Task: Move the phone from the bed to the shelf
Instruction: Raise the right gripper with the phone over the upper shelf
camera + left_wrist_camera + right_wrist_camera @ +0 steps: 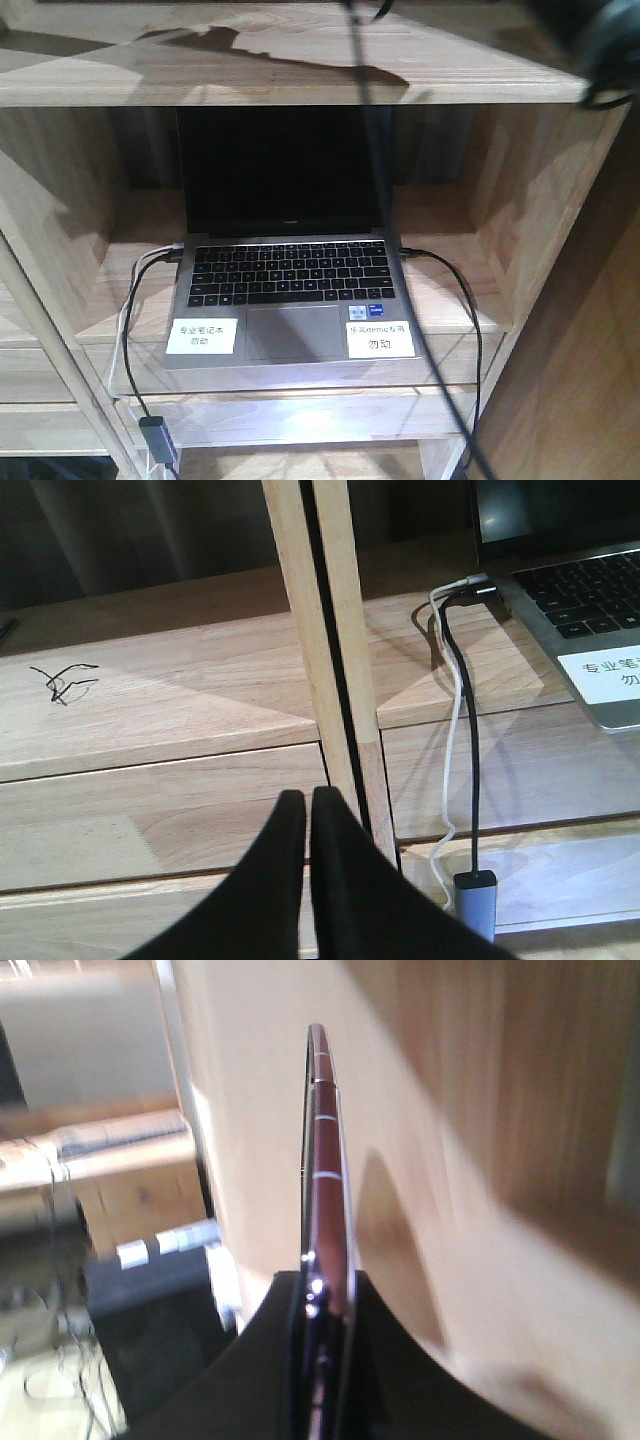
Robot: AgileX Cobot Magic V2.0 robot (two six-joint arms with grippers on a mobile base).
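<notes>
Right pincer (325, 1310) pinching phone (328, 1160) edge-on, beside shelf (520, 1110) wall, off bed; thin-edge grip suits sliding onto plank. Left pincer (308, 820) pressed together, empty, parked low near laptop (570, 590) cables (462, 730).

An open grey laptop (290, 275) fills the centre of the front view, two white labels on its palm rest. Black and white cables (458, 730) trail off its left side to a grey adapter (476, 900). Hard light casts angular shadows across the surrounding wood.
</notes>
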